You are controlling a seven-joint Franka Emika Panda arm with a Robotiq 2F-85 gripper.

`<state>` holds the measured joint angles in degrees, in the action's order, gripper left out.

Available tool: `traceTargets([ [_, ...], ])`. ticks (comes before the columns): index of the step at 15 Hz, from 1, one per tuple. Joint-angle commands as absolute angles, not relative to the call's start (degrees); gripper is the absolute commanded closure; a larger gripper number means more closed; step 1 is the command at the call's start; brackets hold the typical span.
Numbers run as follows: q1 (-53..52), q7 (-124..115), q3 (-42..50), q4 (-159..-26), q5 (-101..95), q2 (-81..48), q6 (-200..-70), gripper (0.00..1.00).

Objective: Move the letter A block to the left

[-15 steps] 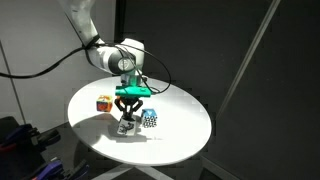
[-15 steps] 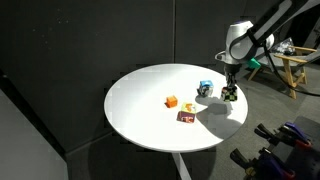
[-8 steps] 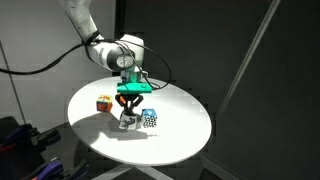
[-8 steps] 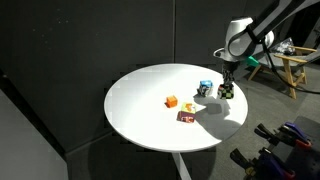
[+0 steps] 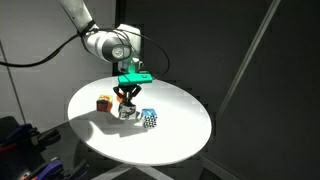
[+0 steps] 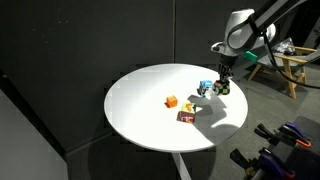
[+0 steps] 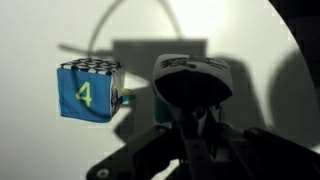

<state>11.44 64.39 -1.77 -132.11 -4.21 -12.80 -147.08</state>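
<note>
The letter A block [image 7: 190, 68], with a black drawing on a white face, sits between my gripper's fingers [image 7: 190, 105] in the wrist view. In both exterior views my gripper [image 5: 126, 106] [image 6: 223, 87] is shut on the block [image 5: 128, 113] and holds it well above the round white table [image 5: 180, 140] [image 6: 140, 110]. The block is mostly visible below the fingers in the exterior views.
A blue cube marked 4, with a checker top [image 7: 88, 92] [image 5: 149, 119] [image 6: 205, 87], stands close beside the gripper. A brown-red cube with yellow [image 5: 103, 102] lies further off; an exterior view shows an orange cube [image 6: 172, 101] and a dark red block [image 6: 186, 117]. A wooden frame [image 6: 285, 65] stands beyond the table.
My gripper has risen from the table with the block in it and shifted slightly toward the blue cube. The other cubes have not moved.
</note>
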Motion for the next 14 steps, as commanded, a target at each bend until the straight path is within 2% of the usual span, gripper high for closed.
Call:
traceTargets([
  [1, 9.87, 68.15, -2.37, -134.93, -2.82, -9.46, -148.37, 0.96],
  [14, 6.09, 74.64, -4.27, -140.07, -4.55, -13.14, -161.94, 0.96],
])
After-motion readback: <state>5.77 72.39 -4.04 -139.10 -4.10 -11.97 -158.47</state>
